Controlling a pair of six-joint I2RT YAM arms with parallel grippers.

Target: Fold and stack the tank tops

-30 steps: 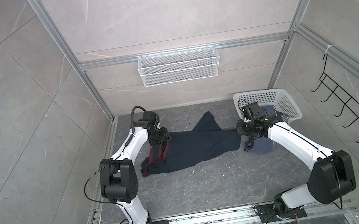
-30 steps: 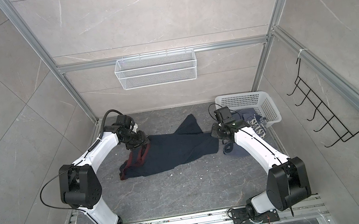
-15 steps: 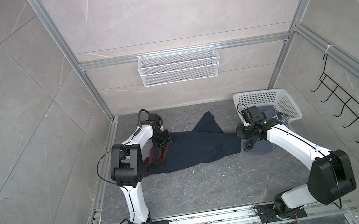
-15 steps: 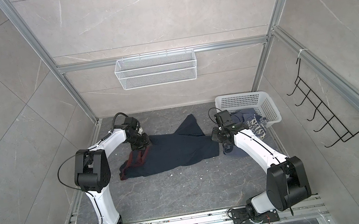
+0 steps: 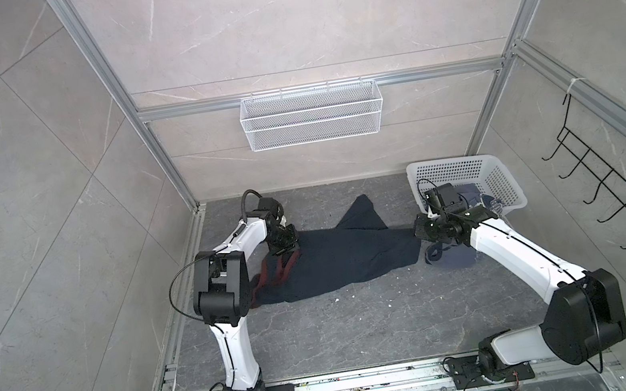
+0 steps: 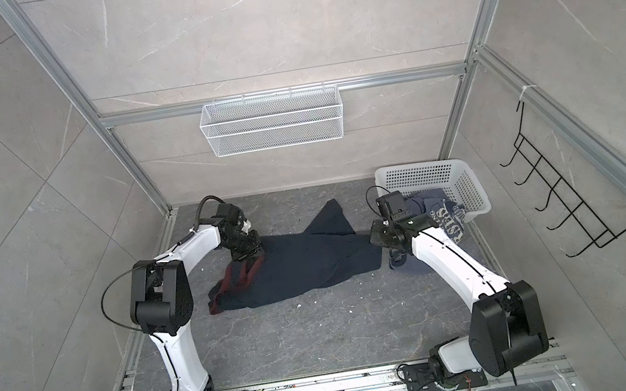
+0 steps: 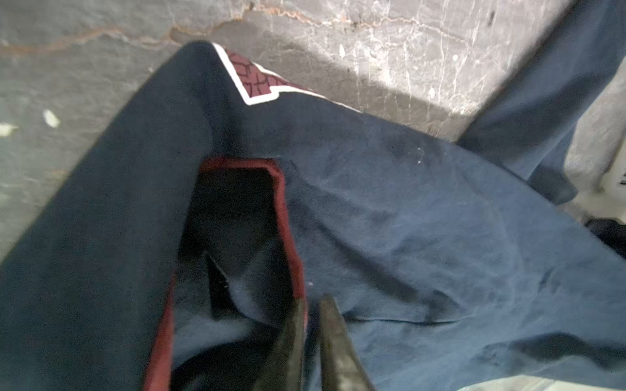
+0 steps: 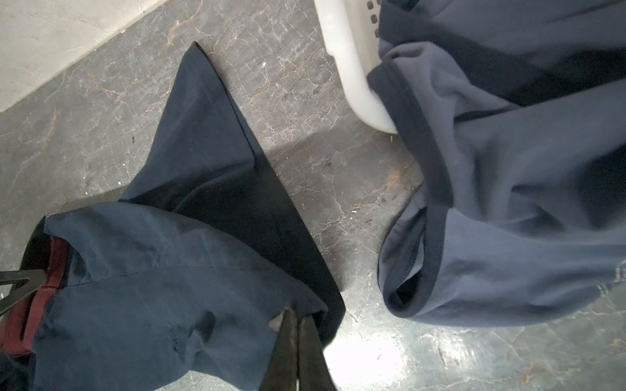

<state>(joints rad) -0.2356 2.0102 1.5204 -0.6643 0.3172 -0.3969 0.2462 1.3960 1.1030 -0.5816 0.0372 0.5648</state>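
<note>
The navy tank top (image 5: 337, 258) lies lengthwise across the table's (image 5: 364, 323) back half, left edge toward right, and I have each end pinched: left gripper (image 7: 311, 301) on the maroon-trimmed strap, right gripper (image 8: 294, 315) on the hem (slate-blue tank top (image 6: 443, 219) droops from the back-right basket (image 5: 503, 185)).

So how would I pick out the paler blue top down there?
Find the white basket at the back right of the floor. The paler top spills out of it onto the floor. Unlike the navy top spread beside it, it is slate-blue with dark trim and whitish lettering, no maroon.
</note>
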